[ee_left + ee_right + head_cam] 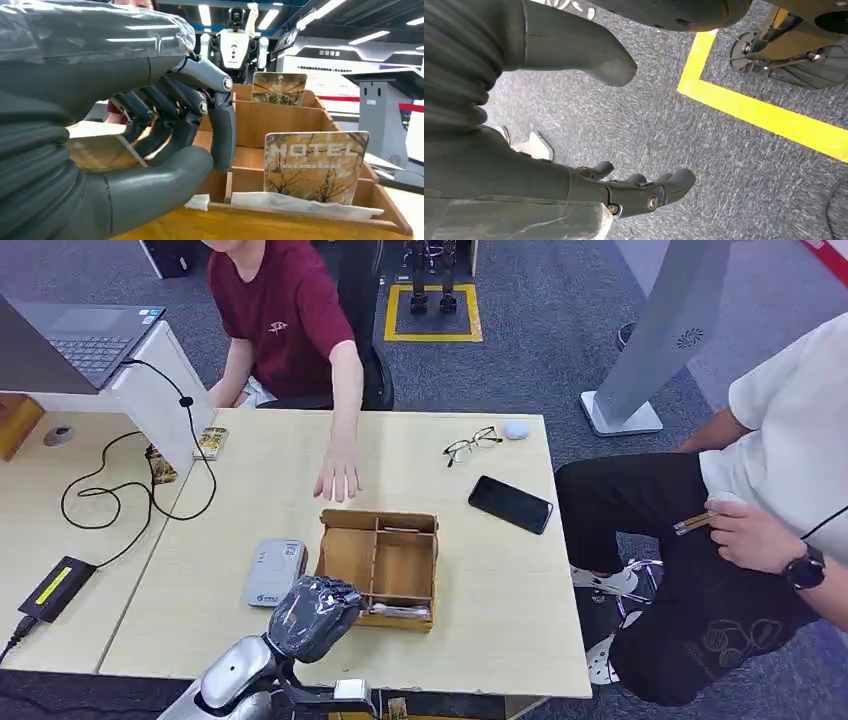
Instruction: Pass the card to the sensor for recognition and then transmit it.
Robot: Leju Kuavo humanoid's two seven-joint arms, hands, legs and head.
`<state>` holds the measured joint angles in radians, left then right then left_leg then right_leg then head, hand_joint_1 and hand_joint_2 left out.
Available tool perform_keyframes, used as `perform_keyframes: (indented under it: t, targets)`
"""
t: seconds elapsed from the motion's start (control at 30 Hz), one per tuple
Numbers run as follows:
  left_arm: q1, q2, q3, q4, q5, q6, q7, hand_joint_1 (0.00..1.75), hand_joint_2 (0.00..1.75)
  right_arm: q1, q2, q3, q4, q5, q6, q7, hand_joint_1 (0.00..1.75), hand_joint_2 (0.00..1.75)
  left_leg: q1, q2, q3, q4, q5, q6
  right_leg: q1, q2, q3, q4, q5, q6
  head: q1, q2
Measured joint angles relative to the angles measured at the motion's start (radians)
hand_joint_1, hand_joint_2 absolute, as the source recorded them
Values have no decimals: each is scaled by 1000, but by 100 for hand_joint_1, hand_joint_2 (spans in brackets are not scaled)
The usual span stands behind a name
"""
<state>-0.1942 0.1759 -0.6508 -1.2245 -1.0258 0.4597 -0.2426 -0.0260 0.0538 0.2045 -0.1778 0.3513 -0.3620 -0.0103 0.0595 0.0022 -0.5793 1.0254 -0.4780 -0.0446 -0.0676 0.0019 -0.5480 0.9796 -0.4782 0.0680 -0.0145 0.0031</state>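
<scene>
Left robot hand (312, 615) at the wooden box (381, 567) near the desk's (500, 620) front edge, fingers (165, 120) curled, pinching a card (102, 154) against the thumb. Second card (314, 167) marked HOTEL upright in the box's near compartment. Grey sensor (274, 571) just left of box. Right robot hand (624, 192) hanging over carpet, released, grasping nothing.

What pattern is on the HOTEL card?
Bare trees on mottled tan, on the upright HOTEL card; left wrist view shows it best.
</scene>
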Motion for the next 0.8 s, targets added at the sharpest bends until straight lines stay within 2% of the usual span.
perform_keyframes:
  t: [0.23,0.8]
  targets:
    - [0,0,0,0,27,0,-31,175,175,0,0,0,0,0,0,0,0,175,0,0,0,0,0,0,0,0,0,0,0,0,0,0]
    - [1,1,0,0,48,3,-50,175,175,0,0,-1,0,1,1,3,0,175,0,0,0,0,0,0,0,0,0,0,0,0,0,0]
